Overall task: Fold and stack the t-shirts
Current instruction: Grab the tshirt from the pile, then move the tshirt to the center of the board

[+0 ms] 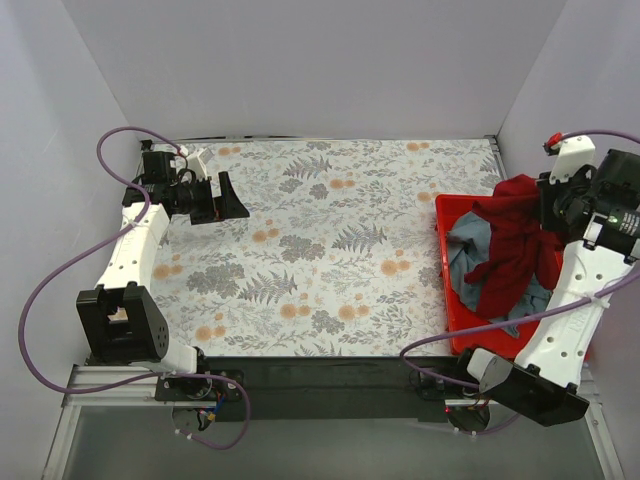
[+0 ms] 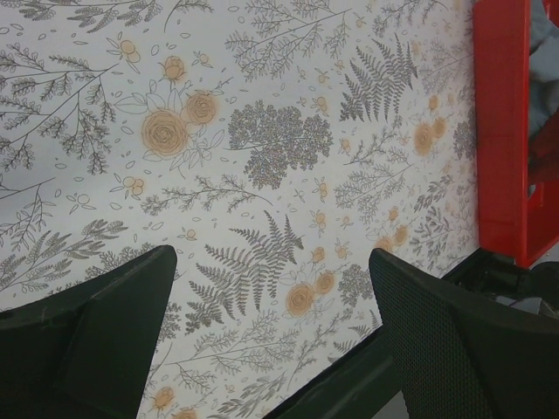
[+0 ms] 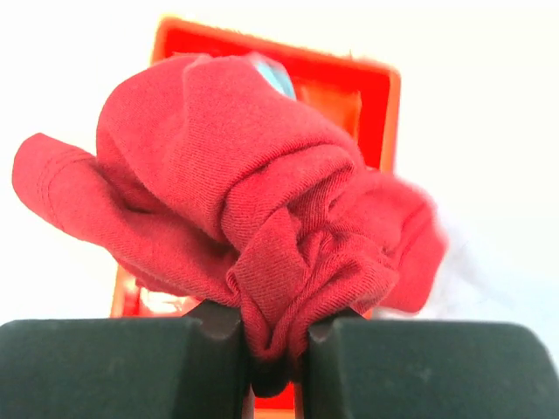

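Observation:
A dark red t-shirt (image 1: 515, 245) hangs bunched above the bright red bin (image 1: 452, 310) at the table's right edge, its upper end pinched in my right gripper (image 1: 540, 195). In the right wrist view the red cloth (image 3: 253, 236) is clamped between the two black fingers (image 3: 113, 367), and my right gripper (image 3: 275, 362) is shut on it. A grey-blue t-shirt (image 1: 470, 250) lies crumpled in the bin under the red one. My left gripper (image 1: 232, 198) hovers open over the far left of the table, and my left gripper (image 2: 271, 288) holds nothing between its fingers.
The floral tablecloth (image 1: 320, 250) covers the table between the arms. White walls close in at the back and both sides. The red bin's wall (image 2: 502, 131) shows at the right of the left wrist view. A dark rail (image 1: 320, 375) runs along the near edge.

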Action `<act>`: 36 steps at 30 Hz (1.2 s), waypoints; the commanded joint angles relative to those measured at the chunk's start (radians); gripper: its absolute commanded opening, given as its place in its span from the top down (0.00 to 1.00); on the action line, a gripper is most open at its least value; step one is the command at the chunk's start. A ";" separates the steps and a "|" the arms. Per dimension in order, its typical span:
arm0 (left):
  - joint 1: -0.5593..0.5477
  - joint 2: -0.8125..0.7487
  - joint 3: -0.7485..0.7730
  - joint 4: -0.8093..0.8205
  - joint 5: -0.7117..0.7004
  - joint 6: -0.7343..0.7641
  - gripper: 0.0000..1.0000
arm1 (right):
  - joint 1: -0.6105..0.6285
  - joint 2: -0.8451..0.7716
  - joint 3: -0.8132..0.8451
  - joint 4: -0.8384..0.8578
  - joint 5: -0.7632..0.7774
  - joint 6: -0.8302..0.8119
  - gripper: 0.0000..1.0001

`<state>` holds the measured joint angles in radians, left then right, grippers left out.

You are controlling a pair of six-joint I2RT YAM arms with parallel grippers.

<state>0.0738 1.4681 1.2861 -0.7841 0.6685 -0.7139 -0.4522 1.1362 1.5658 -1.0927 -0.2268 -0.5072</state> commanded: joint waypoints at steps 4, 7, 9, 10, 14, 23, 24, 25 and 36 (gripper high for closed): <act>0.000 -0.034 0.039 0.028 -0.003 -0.015 0.08 | 0.070 0.152 0.357 0.019 -0.293 0.024 0.99; 0.000 -0.043 0.045 0.034 -0.017 -0.024 0.08 | 0.203 0.255 0.496 0.034 -0.280 0.053 0.99; 0.000 -0.049 0.050 0.034 -0.035 -0.042 0.08 | 0.335 0.313 0.617 0.076 -0.235 0.068 0.99; 0.001 -0.054 0.053 0.034 -0.052 -0.050 0.08 | 0.378 0.330 0.650 0.097 -0.220 0.070 0.99; 0.038 -0.087 0.052 0.042 -0.064 -0.074 0.08 | 0.629 0.404 0.734 0.217 -0.143 0.078 0.99; 0.218 -0.112 0.059 0.026 0.072 -0.108 0.08 | 1.018 0.435 0.616 0.779 0.038 0.266 0.99; 0.218 -0.117 0.065 0.020 0.066 -0.101 0.08 | 1.020 0.427 0.531 0.833 0.053 0.309 0.99; 0.216 -0.121 0.068 0.016 0.062 -0.084 0.08 | 1.018 0.416 0.483 0.885 0.069 0.343 0.99; 0.216 -0.181 -0.010 -0.121 0.103 0.300 0.08 | 0.693 0.287 -0.323 0.634 -0.176 0.366 0.02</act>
<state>0.2924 1.3327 1.3029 -0.8192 0.7383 -0.6163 0.3370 1.4399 1.2877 -0.3553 -0.2676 -0.1558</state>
